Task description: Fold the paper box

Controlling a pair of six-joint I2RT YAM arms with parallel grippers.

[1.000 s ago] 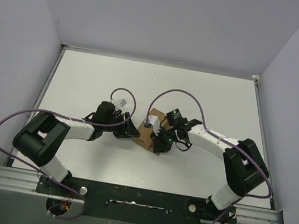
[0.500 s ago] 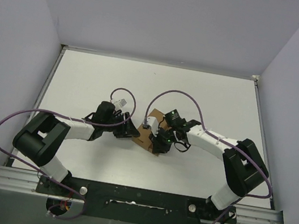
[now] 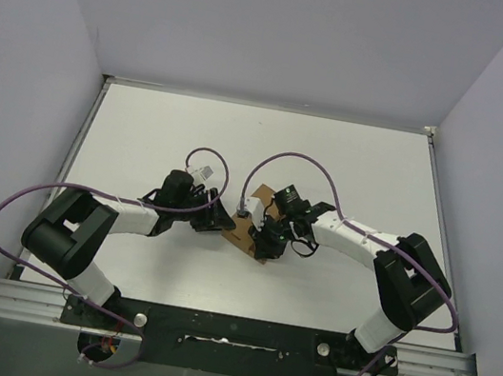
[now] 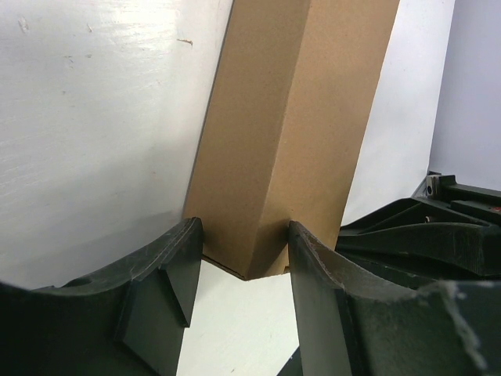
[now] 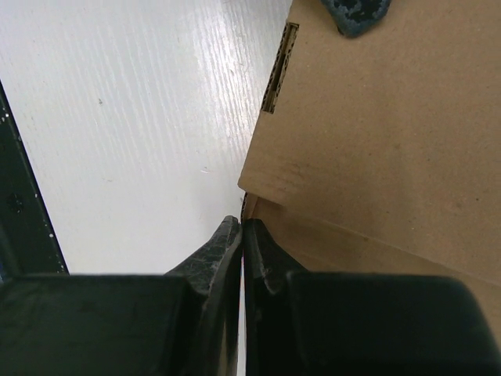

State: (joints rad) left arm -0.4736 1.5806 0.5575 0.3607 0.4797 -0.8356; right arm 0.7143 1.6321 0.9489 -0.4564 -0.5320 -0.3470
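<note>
One paper box (image 4: 290, 117) — left fingers (image 4: 168, 266) clamped on folded end; right fingers (image 5: 219, 251) together, pinching flap edge.

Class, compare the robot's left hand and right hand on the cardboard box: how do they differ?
The left hand has its fingers wide apart, straddling the paper box at its folded body; the right hand has them almost together, pinching a thin edge. The left hand grips two faces, the right hand one sheet. Both touch it.
</note>
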